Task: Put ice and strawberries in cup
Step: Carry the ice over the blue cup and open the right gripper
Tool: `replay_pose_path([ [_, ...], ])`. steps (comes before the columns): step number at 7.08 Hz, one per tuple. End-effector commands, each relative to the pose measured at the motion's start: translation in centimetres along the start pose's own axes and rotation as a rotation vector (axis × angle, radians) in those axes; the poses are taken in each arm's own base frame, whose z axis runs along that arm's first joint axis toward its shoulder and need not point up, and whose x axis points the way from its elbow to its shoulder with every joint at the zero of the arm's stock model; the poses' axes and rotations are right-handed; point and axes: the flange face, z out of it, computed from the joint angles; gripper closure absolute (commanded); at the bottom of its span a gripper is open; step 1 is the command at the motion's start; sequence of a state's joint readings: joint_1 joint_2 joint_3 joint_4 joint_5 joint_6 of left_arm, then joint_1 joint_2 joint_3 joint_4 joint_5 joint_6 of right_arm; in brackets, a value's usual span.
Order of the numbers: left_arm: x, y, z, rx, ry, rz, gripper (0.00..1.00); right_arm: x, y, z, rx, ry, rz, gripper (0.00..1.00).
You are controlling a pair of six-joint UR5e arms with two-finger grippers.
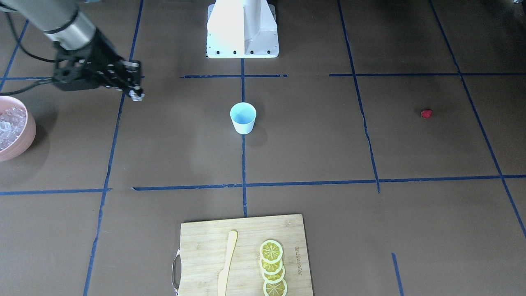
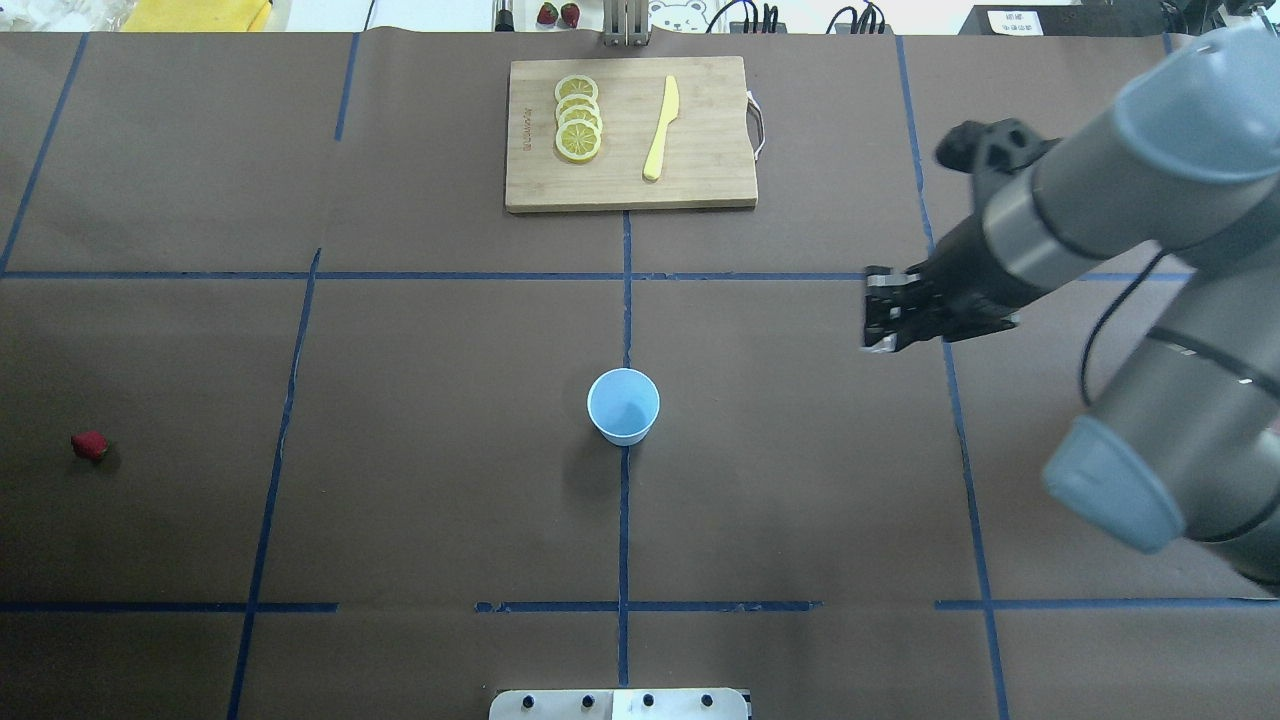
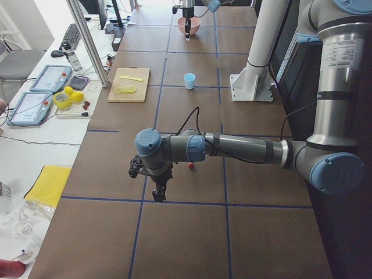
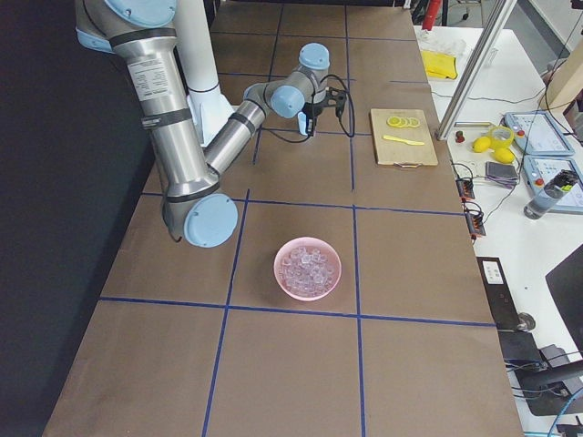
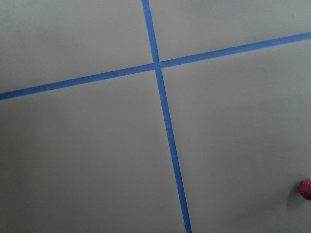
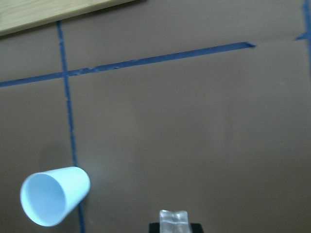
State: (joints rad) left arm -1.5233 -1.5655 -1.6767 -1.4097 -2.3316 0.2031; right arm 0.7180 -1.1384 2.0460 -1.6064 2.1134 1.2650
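We note right hand (image 2: 872, 318) above surface (image 2: 450, 500), pinching one ice cube (image 6: 173, 218), cup (image 2: 623, 405) well to its left, strawberry (image 2: 89, 445) near left hand (image 3: 158, 193), whose grip we cannot tell

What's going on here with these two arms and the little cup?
The right gripper holds a clear ice cube above the table, between the pink bowl of ice and the light-blue cup, which looks empty. The left gripper hangs close to the strawberry, which lies on the table, not yet picked up.
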Motion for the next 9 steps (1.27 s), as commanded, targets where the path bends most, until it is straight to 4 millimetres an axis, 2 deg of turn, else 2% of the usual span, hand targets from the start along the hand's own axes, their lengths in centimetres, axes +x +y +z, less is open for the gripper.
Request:
replay_pose_path([
  [1,0.0,0.0,0.0,0.0,0.0,0.0,0.0,-11.6,1.9,5.5,0.025,-0.003,0.075,1.0],
  [2,0.2,0.0,-0.2,0.004,0.001,0.001,0.0,-13.5,2.8,6.9,0.027,-0.015,0.051,0.99],
  [3,0.3,0.1,-0.2,0.005,0.001,0.001,0.0,-14.1,3.5,9.2,0.045,-0.039,0.07,0.98],
  [4,0.4,0.3,-0.4,0.008,0.0,0.004,0.0,-14.9,3.5,10.0,0.05,-0.064,0.099,0.98],
  [5,0.4,0.3,-0.4,0.008,0.0,0.004,0.0,-14.5,3.1,11.5,0.047,-0.036,0.108,0.84],
  [7,0.5,0.5,-0.4,0.008,0.0,0.004,0.0,-14.3,3.0,12.3,0.043,-0.021,0.11,0.33],
  [8,0.5,0.5,-0.4,0.008,0.0,0.004,0.0,-14.4,3.2,12.6,0.039,-0.017,0.109,0.2],
  [9,0.5,0.5,-0.4,0.008,0.0,0.003,0.0,-14.4,3.3,12.5,0.04,-0.02,0.109,0.2],
])
